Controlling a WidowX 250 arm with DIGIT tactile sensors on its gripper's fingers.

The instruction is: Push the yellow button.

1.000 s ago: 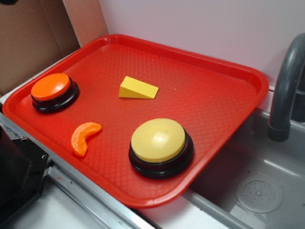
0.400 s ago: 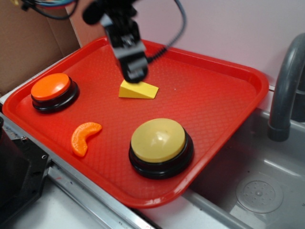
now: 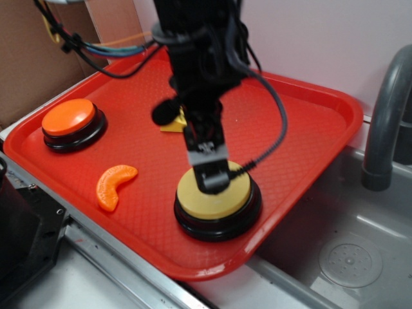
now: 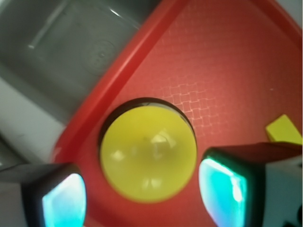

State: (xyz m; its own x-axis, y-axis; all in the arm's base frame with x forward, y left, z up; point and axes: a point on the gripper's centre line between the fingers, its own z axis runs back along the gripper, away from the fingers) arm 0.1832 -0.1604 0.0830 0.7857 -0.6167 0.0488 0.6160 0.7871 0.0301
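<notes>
Orange slice [image 3: 115, 185]: lies at the tray's near-left, clear of the work.
Yellow button [image 3: 212, 196]: sits near the front edge of the red tray [image 3: 309, 129], close to the sink side.
Hand [image 3: 211, 180]: poised over the dome, fingers [image 4: 222, 187] apart either side of it in the wrist view; blur makes contact uncertain.
Step in hand: press straight down on the dome's centre, keeping the push vertical so the tray does not slide.
Cheese wedge [image 4: 284, 130]: behind the arm, mostly hidden.
Orange button [image 3: 69, 118]: far left, to be left alone.
</notes>
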